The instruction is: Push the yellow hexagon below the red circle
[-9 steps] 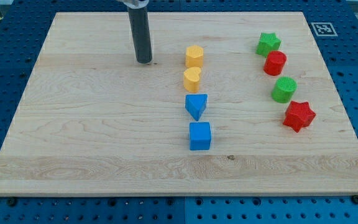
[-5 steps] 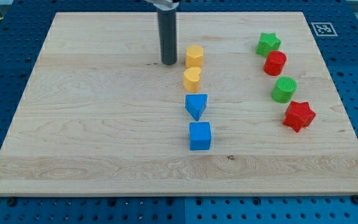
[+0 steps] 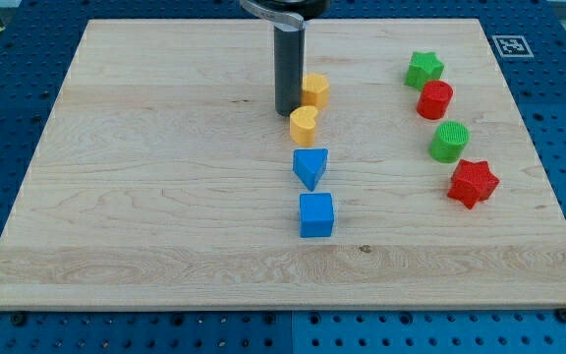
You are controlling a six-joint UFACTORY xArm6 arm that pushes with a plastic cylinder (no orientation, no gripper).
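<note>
The yellow hexagon [image 3: 315,89] sits at the board's upper middle. My tip [image 3: 288,110] stands right against its left side, touching or nearly touching it. The red circle [image 3: 434,99] is far to the view's right, just below the green star [image 3: 424,69]. A yellow heart [image 3: 304,125] lies just below the hexagon and just right of my tip.
A blue triangle [image 3: 311,167] and a blue cube [image 3: 315,214] continue the column below the heart. A green circle [image 3: 449,142] and a red star [image 3: 473,182] lie below the red circle. The wooden board [image 3: 145,216] rests on a blue pegboard table.
My tip has moved rightwards across the board's top, from well left of the yellow hexagon to its left side. The hexagon has shifted slightly to the right.
</note>
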